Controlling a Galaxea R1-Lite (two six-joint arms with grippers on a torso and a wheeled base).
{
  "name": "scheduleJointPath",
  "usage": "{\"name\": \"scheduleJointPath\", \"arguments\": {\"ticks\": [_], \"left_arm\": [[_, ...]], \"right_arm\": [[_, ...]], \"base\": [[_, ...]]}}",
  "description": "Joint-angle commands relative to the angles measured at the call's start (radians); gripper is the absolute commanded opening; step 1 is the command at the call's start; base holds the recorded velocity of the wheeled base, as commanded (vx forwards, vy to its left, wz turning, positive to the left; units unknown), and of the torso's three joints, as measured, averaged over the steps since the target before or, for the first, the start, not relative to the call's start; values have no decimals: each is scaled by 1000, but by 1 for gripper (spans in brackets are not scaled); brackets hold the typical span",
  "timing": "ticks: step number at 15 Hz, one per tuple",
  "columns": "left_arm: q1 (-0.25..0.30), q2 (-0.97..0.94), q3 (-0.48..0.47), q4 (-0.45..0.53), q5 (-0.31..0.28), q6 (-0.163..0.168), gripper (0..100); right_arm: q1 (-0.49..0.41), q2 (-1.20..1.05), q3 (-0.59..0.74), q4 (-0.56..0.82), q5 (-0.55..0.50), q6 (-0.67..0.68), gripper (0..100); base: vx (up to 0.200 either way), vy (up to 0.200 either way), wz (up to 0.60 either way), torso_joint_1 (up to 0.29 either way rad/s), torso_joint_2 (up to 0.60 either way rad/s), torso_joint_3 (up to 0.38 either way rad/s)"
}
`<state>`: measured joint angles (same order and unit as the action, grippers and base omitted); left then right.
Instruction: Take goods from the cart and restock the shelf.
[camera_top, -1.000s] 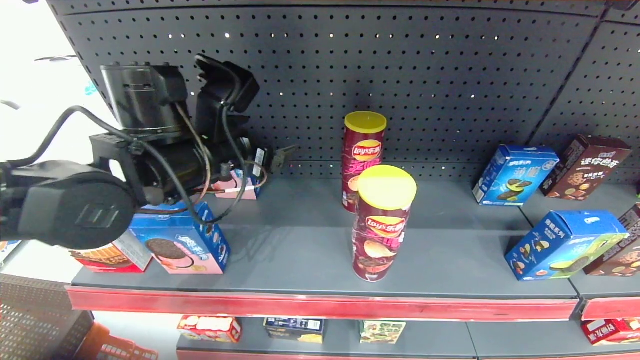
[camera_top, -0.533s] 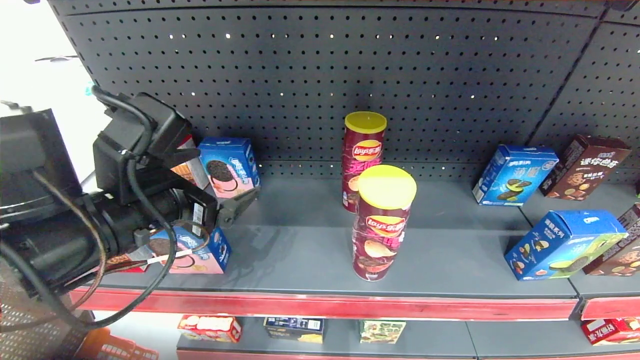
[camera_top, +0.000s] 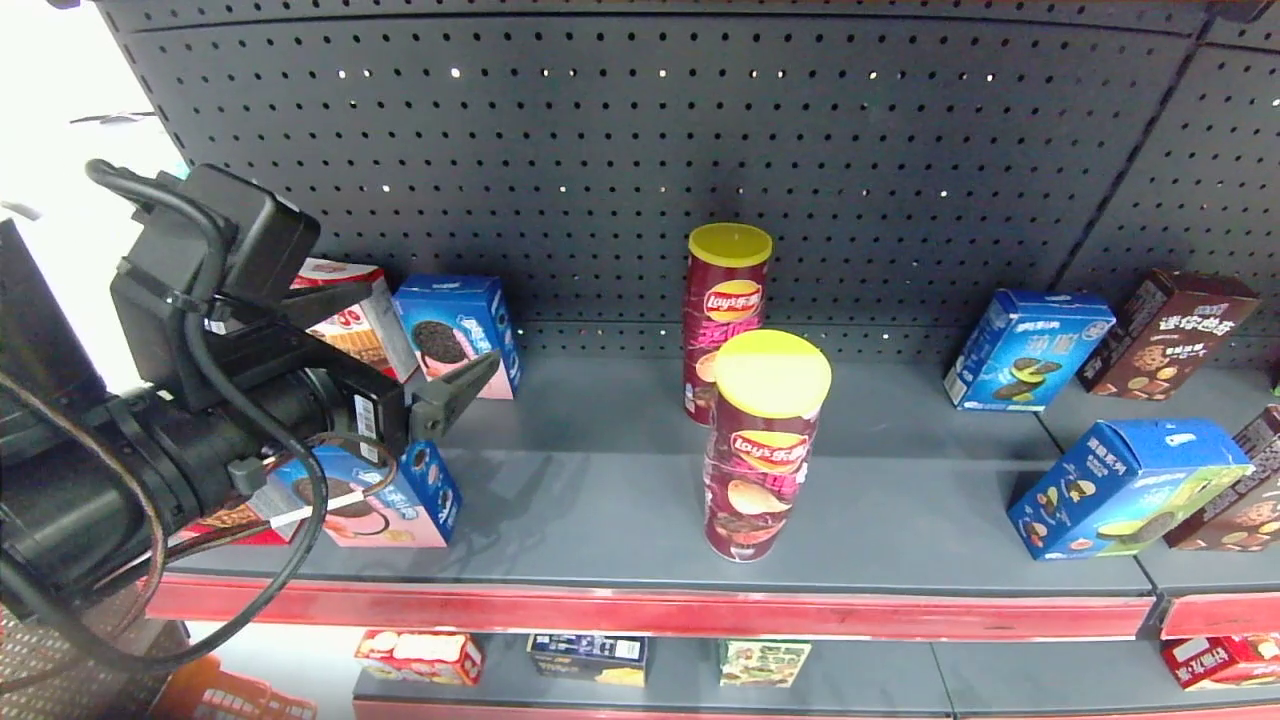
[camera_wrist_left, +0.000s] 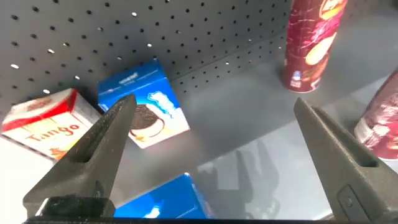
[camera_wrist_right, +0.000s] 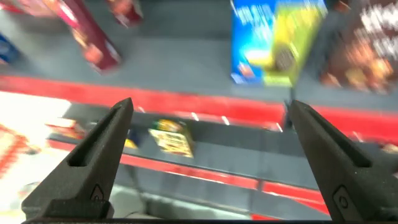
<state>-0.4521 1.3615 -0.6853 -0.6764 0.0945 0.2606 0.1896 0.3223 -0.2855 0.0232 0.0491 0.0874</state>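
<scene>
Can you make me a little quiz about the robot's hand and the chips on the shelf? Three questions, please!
1. True or false: the left gripper is open and holds nothing.
2. Pick one: what colour is the lid of the front chip can? A) yellow B) green C) blue
3. Count: how many chip cans stand on the shelf?

Key:
1. True. Its fingers are spread wide with nothing between them.
2. A, yellow.
3. Two: the front chip can and the back chip can right behind it.
</scene>
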Motion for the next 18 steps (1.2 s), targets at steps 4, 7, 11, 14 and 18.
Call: {"name": "scheduleJointPath", "arguments": {"ticks": [4,7,11,14,18], "left_arm": [[3,-2,-7,-3,-1,-9,100],[1,-1,-11,-3,-2,-12,100],[-2,7,-40,-3,-4,-8,100],[-5,31,-77,-3,-5,-6,100],[-8,41,-89,-3,-7,-6,100]], "right_arm": [[263,759,-452,-31,46,-114,100],[373,975,-592,-29,15,-124,100],[435,1127,-650,-26,-12,-126,100],[442,1181,-667,-23,-12,-144,100],[436,1206,-669,-25,-14,-146,100]], "base": [[0,0,0,0,0,0],[0,0,0,0,0,0],[0,0,0,0,0,0],[0,0,0,0,0,0],[0,0,0,0,0,0]]}}
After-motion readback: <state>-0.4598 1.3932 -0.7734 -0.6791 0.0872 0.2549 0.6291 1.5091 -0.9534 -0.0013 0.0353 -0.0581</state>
